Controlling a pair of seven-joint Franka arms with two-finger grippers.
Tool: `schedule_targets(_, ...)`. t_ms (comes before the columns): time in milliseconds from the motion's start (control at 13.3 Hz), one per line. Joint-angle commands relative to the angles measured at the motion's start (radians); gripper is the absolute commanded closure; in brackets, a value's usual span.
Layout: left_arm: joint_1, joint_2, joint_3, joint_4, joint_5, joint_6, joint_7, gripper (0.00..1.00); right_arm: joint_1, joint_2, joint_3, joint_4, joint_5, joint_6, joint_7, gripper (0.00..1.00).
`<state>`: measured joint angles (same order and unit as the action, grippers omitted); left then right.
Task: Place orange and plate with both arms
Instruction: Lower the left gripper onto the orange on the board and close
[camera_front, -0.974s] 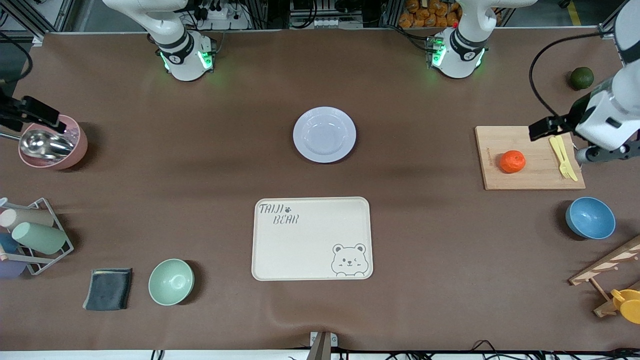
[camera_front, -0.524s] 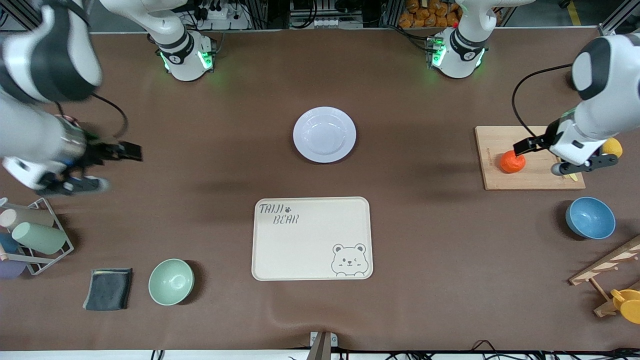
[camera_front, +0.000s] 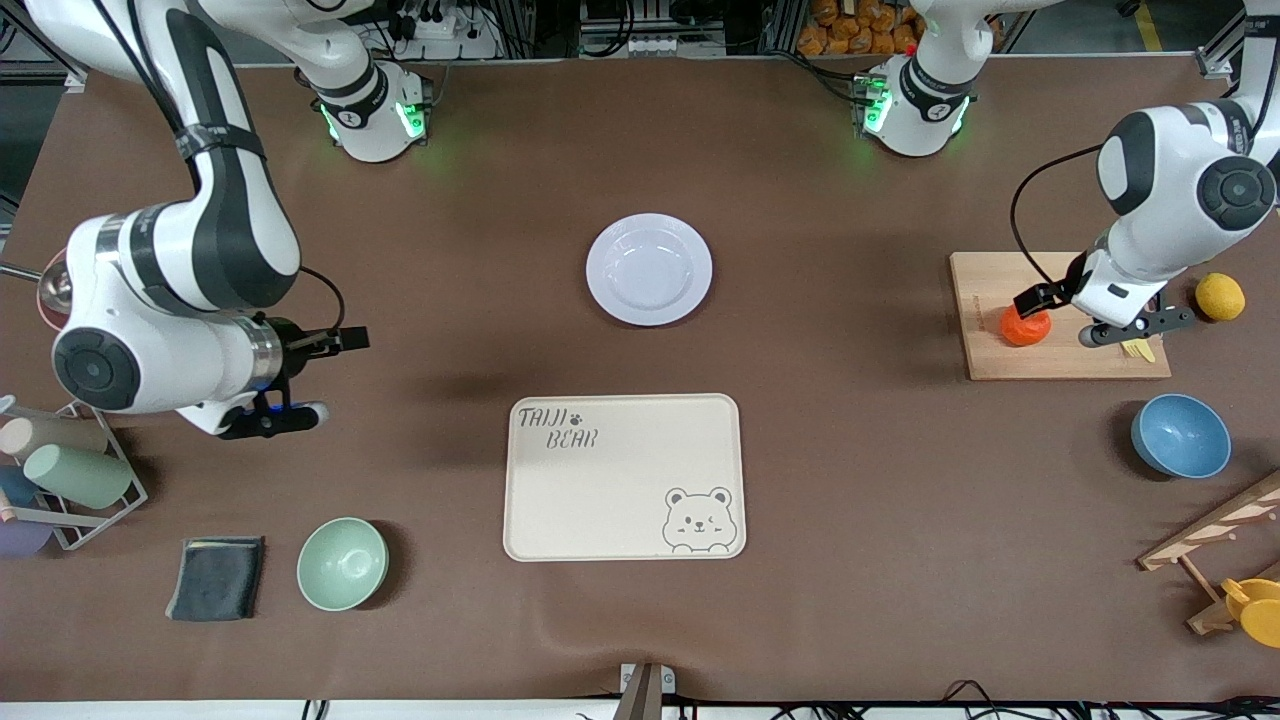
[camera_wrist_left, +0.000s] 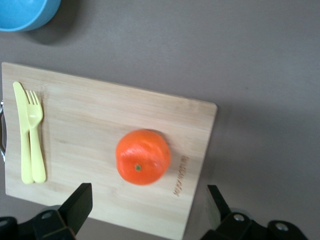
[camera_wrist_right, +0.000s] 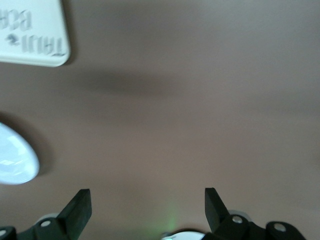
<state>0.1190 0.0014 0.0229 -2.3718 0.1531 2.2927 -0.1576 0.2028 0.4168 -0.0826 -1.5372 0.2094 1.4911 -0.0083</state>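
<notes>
The orange sits on the wooden cutting board toward the left arm's end of the table. My left gripper hangs over the board, open, one fingertip overlapping the orange. In the left wrist view the orange lies just ahead of the open left gripper, not between the fingers. The pale plate rests at the table's middle, farther from the camera than the bear tray. My right gripper is open and holds nothing, over bare table toward the right arm's end. The right wrist view shows the plate's edge.
A yellow fork and knife lie on the board. A lemon is beside the board, and a blue bowl is nearer the camera. A green bowl, grey cloth and cup rack stand at the right arm's end.
The left gripper has swung in over the board to the orange. The right arm has swept from the table's end toward the middle. Both grippers have stayed open.
</notes>
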Motion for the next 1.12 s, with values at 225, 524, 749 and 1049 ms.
schedule_targets(225,0.053,0.104,-0.011,0.003,0.031,0.106,0.004,0.0,-0.103,0.007,-0.003,0.002,0.062,0.02,-0.015,0.0)
schedule_targets(524,0.088,0.143,-0.012,0.002,0.031,0.139,0.003,0.0,-0.106,0.002,-0.003,0.002,0.062,0.064,-0.061,0.0)
schedule_targets(749,0.09,0.158,-0.012,0.0,0.029,0.143,0.001,0.0,-0.105,-0.001,-0.002,-0.004,0.065,0.052,-0.062,0.0)
schedule_targets(1049,0.091,0.172,-0.012,-0.003,0.019,0.145,0.001,0.0,-0.114,-0.027,-0.002,-0.066,0.168,0.049,-0.093,0.0)
